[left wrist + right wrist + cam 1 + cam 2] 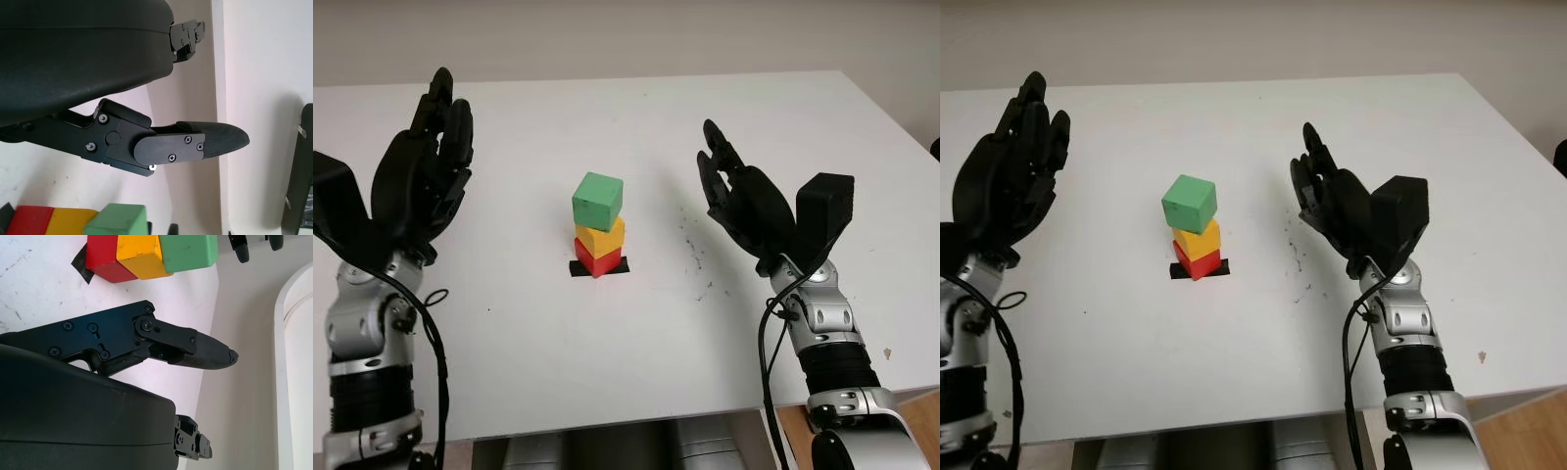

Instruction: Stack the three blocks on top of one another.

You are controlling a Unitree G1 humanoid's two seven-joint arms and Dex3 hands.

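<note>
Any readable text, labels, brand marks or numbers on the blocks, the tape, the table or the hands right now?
None. The green block, yellow block and red block have plain faces, the black tape and white table carry no print, and the left hand and right hand, both open, show no markings.

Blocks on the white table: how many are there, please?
3, all in one stack at the table's middle: red cube block at the bottom on black tape, yellow cube block on it, green cube block on top. None seems hidden.
</note>
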